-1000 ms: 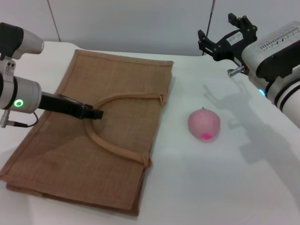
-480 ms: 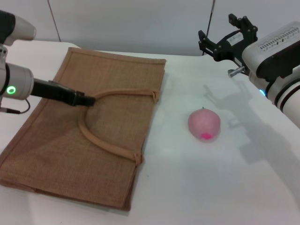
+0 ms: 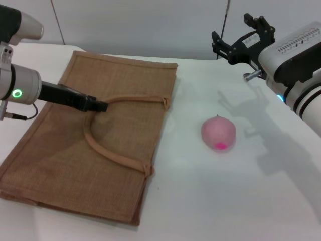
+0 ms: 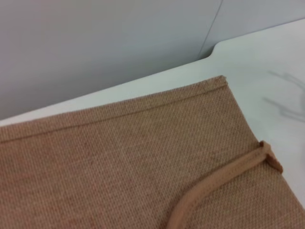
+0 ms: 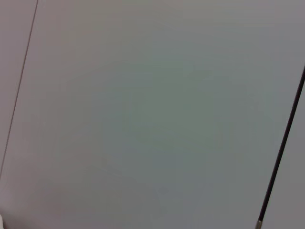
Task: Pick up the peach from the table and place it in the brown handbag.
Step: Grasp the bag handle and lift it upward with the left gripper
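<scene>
Dragging looks like the step in hand: since a second ago the brown handbag [image 3: 93,138] has slid toward the robot's left and turned a little, and the left hand [image 3: 100,106] has gone with it. In the last half second the hand has edged back toward the right and the bag has held its place.

Left hand sits at the crown of the upper handle [image 3: 131,99], tip touching the strap. I cannot tell from here whether the fingers are closed and have the strap pinched or are just resting on it. The wrist view shows only burlap, a run of strap, table and wall, no fingers.

Bag lies flat on the surface [image 3: 210,196], under and around that hand. Mouth not opened; its inside is not visible, so nothing can be seen in it.

Peach [image 3: 218,133] is on the surface, well off to the right of the left hand and apart from the bag's edge. It has not moved; not yet picked up.

Right hand [image 3: 243,40] hangs raised beyond the peach, fingers spread, holding nothing, unmoved.

My read: the bag is being positioned or opened first; the peach pick comes after.
</scene>
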Tool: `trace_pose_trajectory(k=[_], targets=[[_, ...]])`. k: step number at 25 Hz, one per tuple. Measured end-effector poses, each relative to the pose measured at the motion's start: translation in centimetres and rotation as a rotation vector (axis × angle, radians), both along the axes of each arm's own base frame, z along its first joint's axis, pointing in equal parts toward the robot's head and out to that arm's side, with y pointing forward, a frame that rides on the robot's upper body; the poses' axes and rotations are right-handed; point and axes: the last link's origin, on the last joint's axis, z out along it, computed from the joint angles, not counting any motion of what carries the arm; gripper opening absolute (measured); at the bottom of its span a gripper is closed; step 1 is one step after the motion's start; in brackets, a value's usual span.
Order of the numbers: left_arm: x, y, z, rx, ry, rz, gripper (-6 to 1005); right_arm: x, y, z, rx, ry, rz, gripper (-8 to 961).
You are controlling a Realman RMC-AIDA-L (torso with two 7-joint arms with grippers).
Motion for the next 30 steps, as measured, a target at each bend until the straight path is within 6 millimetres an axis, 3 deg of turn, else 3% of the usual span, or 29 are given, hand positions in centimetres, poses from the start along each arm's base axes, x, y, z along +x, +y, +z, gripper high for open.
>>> trace_pose_trajectory(k=[30], targets=[[-1.6, -0.6, 0.4, 0.0, 0.039, 0.063, 446, 0.2, 0.0, 0.0, 0.001, -0.003, -0.005, 883]])
